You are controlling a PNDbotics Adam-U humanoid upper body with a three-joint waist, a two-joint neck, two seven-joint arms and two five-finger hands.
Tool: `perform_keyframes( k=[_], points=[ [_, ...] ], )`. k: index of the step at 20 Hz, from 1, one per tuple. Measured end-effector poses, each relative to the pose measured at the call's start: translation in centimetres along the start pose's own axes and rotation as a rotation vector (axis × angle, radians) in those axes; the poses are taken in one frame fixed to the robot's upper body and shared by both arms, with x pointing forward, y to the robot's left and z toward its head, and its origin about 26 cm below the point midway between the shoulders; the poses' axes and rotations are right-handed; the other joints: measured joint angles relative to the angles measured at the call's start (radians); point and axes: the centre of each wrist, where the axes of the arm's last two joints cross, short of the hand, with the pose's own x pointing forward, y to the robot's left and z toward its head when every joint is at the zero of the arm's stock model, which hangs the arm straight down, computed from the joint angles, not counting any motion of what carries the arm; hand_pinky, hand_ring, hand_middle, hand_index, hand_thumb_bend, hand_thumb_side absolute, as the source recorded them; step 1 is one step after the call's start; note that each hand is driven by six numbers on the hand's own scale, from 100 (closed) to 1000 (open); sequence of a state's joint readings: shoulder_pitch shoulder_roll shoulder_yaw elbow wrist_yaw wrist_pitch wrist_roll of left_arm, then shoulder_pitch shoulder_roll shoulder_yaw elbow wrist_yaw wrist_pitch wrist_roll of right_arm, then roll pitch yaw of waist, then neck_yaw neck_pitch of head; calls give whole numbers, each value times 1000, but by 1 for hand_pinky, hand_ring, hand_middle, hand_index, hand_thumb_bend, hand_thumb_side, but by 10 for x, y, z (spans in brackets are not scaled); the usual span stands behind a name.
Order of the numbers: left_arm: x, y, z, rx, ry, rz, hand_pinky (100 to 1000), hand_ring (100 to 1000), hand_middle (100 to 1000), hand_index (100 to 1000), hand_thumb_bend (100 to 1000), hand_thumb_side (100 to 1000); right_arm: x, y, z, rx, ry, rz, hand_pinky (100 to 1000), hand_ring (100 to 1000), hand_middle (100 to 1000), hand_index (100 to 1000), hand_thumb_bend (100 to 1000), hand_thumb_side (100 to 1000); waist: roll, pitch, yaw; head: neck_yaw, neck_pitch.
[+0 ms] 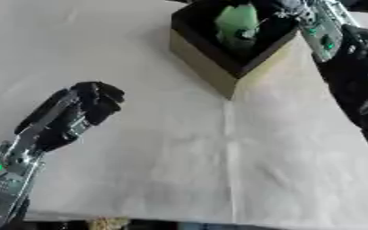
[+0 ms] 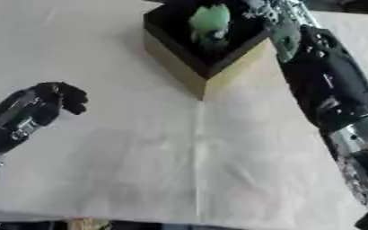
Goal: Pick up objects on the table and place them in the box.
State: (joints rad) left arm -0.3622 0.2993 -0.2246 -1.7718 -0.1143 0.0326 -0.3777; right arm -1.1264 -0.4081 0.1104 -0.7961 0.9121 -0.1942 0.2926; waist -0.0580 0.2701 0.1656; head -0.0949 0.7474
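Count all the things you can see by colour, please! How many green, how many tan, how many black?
Green: 1, the green object inside the box
Tan: 1, the box, dark inside
Black: 2, the left hand and the right hand
Total: 4

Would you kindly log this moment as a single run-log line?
right hand: over box, fingers unclear | green object: in box | left hand: curled, holding nothing, lower left | table: no loose objects visible

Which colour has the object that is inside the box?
Pale green object, inside the dark-lined box; the left eye view shows it best.
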Motion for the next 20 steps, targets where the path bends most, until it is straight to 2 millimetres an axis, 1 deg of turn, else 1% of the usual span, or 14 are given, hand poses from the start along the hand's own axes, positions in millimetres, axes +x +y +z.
perform_keyframes(
  k=[1,5,7,11,14,18,20],
  points=[
    [0,0,0,0,0,0,680,651,638,747,701,859,-1,0,0,8,3,-1,738,804,853,826,588,350,0,0,0,0,0],
    [0,0,0,0,0,0,681,651,638,747,700,860,-1,-2,1,18,6,-8,757,837,870,840,670,390,0,-2,-3,1,0],
    [0,0,0,0,0,0,681,651,639,747,700,860,-1,-6,2,10,5,-3,760,841,875,842,681,397,0,-2,-5,1,0],
    [0,0,0,1,1,0,680,652,639,747,698,861,-1,-18,6,-25,-11,13,751,826,860,833,657,392,0,-2,-13,5,0],
    [0,1,0,7,2,-1,680,652,640,747,696,861,4,-32,11,-73,-54,37,735,807,839,823,630,389,1,-5,-24,10,-1],
    [-1,4,3,37,11,-4,679,653,642,746,696,861,13,-54,27,-174,-147,56,723,787,814,826,606,385,5,-10,-52,23,-2],
    [-3,5,5,58,19,-4,679,654,643,746,697,861,20,-63,39,-235,-201,57,717,778,802,827,596,384,8,-17,-72,30,-4]
  ],
)
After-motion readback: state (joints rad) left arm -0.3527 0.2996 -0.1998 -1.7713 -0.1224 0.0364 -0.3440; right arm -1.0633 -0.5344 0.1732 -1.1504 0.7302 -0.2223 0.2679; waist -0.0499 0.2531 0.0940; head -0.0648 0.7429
